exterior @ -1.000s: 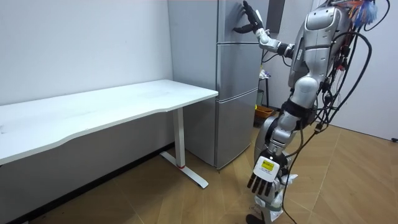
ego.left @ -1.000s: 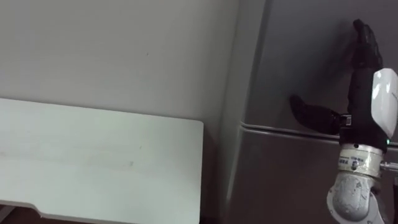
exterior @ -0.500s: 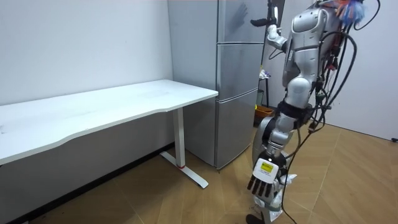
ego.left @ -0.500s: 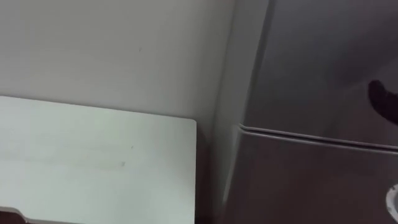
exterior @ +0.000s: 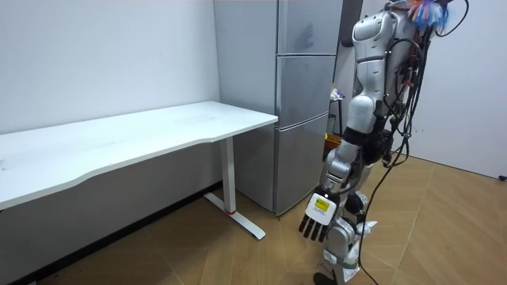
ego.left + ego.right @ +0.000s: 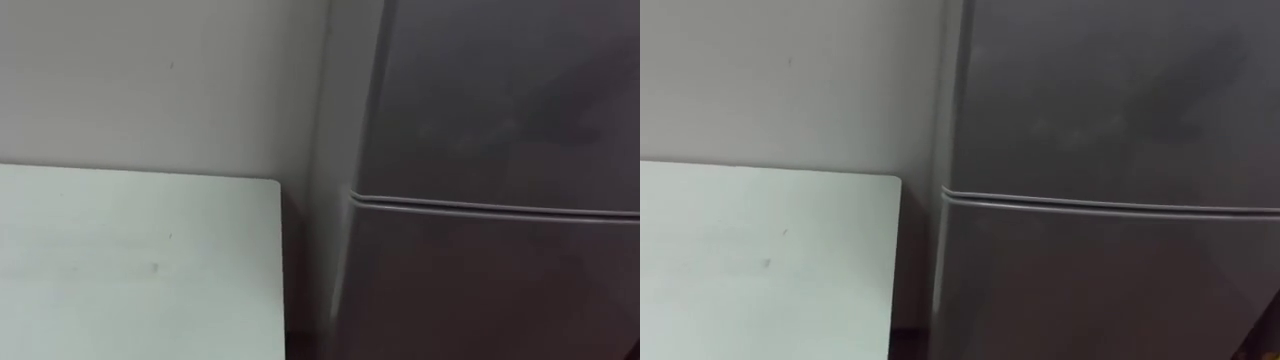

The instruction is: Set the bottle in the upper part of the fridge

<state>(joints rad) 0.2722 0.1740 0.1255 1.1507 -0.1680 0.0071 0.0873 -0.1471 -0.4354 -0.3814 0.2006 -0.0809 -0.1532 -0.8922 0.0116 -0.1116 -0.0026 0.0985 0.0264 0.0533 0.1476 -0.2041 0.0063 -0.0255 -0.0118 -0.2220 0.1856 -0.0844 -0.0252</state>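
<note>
The grey fridge (image 5: pixel 305 103) stands against the wall with all three doors shut. In the left eye view its upper door (image 6: pixel 500 90) fills the top right, and the middle door (image 6: pixel 480 290) sits below the seam. I stand upright close to the fridge's front, on the room view's right of it. My left hand (image 5: pixel 314 227) hangs low beside my leg, fingers straight and holding nothing.
A long white table (image 5: pixel 142 138) runs along the wall to the fridge's left, and its end (image 6: pixel 130 260) lies just beside the fridge. A yellow container (image 5: pixel 337 144) sits on the floor behind me. Wooden floor stretches out at the room view's right.
My right hand has come off the upper fridge door and drawn back out of sight. I have straightened up beside the fridge. The eye view has shifted towards the fridge.
</note>
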